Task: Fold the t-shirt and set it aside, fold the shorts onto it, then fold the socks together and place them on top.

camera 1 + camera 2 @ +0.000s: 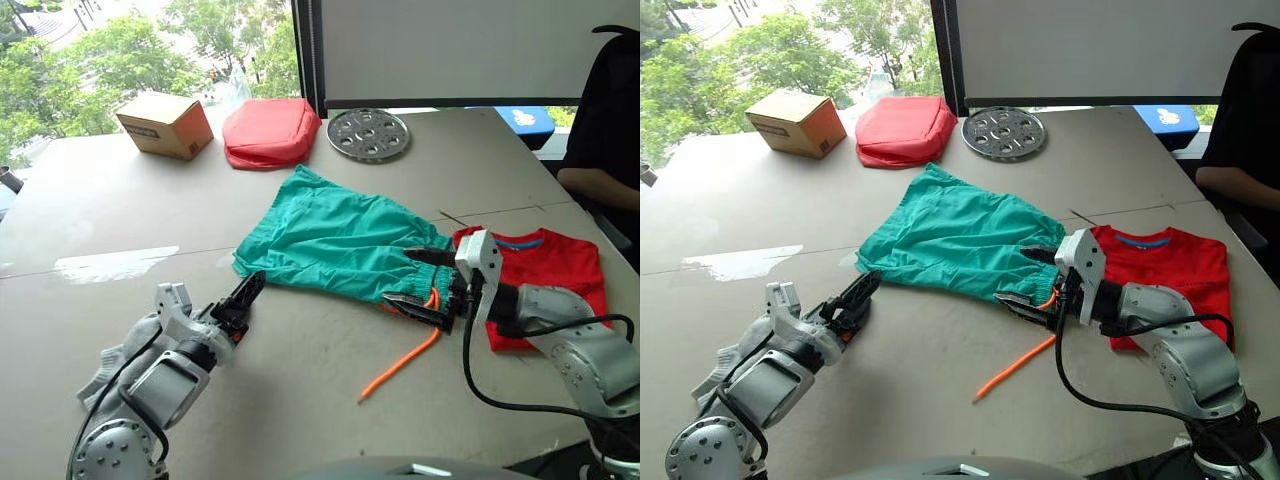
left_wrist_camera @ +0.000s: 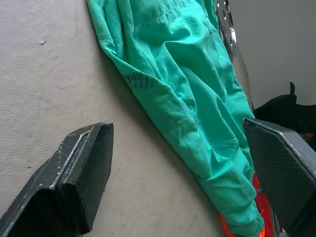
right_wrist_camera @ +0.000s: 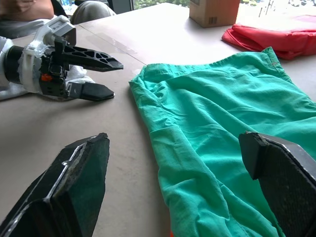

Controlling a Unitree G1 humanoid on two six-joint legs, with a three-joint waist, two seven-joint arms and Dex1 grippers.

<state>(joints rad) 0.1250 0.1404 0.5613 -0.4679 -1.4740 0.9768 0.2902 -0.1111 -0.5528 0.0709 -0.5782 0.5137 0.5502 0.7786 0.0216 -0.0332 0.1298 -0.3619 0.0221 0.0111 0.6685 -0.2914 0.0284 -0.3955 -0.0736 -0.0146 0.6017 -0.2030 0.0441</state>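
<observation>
Both claws gape wide: right claw (image 1: 428, 285) hovering above the shorts (image 1: 335, 238) waistband, left claw (image 1: 240, 297) holding nothing.

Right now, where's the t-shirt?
The t-shirt lies folded on the table's right side, next to the shorts' waistband end, just beyond the right gripper.
</observation>
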